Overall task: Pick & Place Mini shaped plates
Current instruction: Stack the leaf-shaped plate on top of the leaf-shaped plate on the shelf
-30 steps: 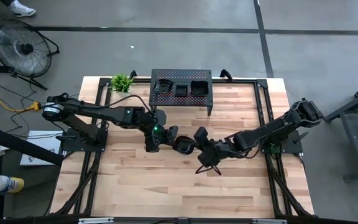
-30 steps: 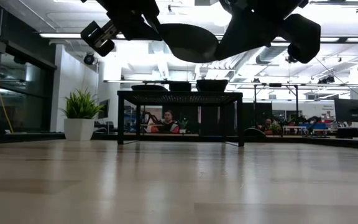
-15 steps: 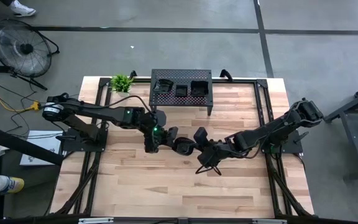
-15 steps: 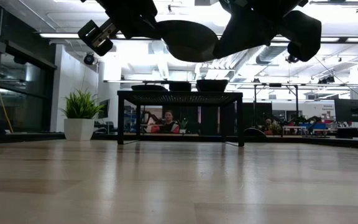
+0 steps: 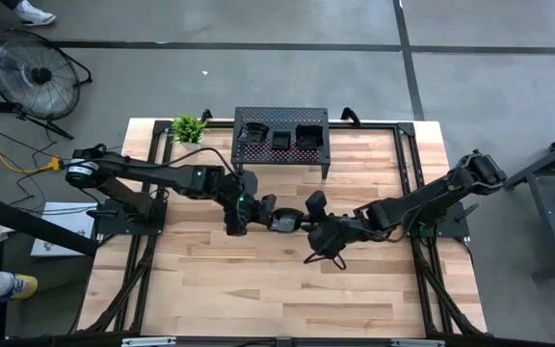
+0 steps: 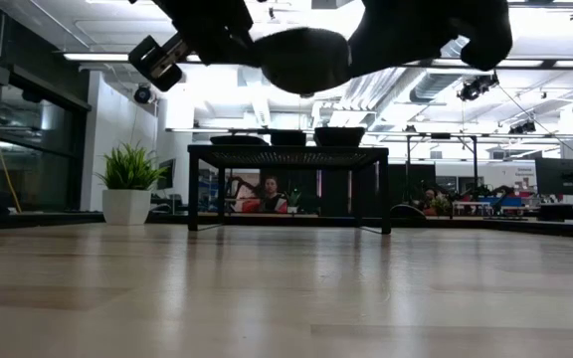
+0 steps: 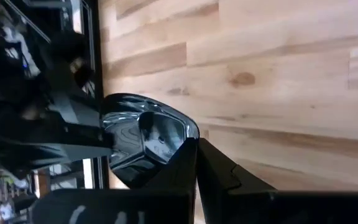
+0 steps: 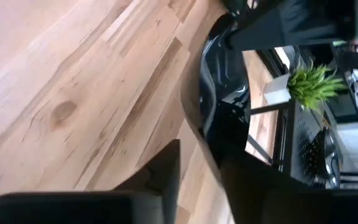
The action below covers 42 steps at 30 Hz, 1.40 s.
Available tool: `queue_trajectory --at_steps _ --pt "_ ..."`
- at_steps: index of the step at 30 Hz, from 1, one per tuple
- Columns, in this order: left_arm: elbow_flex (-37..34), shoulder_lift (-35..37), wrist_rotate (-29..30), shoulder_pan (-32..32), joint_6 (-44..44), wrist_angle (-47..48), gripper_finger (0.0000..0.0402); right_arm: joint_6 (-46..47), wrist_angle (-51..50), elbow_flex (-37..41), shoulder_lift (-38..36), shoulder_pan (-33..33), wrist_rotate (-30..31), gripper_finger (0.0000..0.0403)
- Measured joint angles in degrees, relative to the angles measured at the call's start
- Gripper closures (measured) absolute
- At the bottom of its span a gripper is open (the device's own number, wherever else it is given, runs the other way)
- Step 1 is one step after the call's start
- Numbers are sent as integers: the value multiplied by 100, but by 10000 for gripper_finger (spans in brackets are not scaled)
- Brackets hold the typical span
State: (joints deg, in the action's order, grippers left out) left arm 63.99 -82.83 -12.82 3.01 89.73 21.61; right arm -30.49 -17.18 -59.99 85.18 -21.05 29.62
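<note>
One mini shaped plate (image 5: pixel 283 221), glossy black and roundish, hangs in the air over the table's middle between my two grippers. My left gripper (image 5: pixel 264 212) comes at it from the left and is shut on it. My right gripper (image 5: pixel 303 220) faces it from the right and stands open, its fingers (image 8: pixel 163 168) on either side of the plate's rim (image 8: pixel 199 118). Three more mini plates (image 5: pixel 308 135) lie on the black perforated stand (image 5: pixel 280 150) at the table's far edge. In the low view the held plate (image 6: pixel 304 60) shows high above the table. My left gripper pinches the plate's rim (image 7: pixel 185 138) between its two fingers (image 7: pixel 219 171), coming slanted downward from the table's left. The plate is lifted clear of the table and stands tilted on edge beyond the fingertips. My right gripper is open around the opposite rim; whether one finger touches it, I cannot tell.
A small potted plant (image 5: pixel 189 126) stands at the far left corner beside the stand. The bare wooden tabletop (image 5: pixel 258 280) stretches toward the near edge. A fan (image 5: pixel 35 73) stands on the floor beyond the table's left, and a person (image 6: pixel 267 189) sits in the room behind.
My right gripper has opened off the plate and drawn slightly up. My left gripper has closed fully on the plate's other rim and kept its place. The plate has stayed in the air and tipped more on edge.
</note>
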Motion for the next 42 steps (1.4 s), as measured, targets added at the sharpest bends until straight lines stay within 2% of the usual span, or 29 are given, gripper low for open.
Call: queue_trajectory --at_steps 4,8,12,17,22,27,35,42 --pt "0 22 287 -74 49 254 401 365 -101 0 -156 -73 313 251" --pt "-1 91 504 -199 137 542 401 672 -303 0 -358 -194 769 224" --pt "-2 300 712 -428 348 935 401 1090 -622 0 -509 -300 899 218" --pt "0 706 706 -923 562 1163 401 1508 -1004 17 -509 -348 834 219" --pt "4 990 387 -1616 1240 1216 401 1700 -1187 81 -502 -348 731 218" --pt "4 1013 274 -2474 2303 1467 401 1702 -1232 81 -502 -348 762 219" --pt "33 981 -436 -3733 2863 1464 401 1704 -1393 81 -501 -331 783 219" --pt "81 981 -889 -4347 3344 1441 401 1669 -1403 81 -500 -331 922 219"
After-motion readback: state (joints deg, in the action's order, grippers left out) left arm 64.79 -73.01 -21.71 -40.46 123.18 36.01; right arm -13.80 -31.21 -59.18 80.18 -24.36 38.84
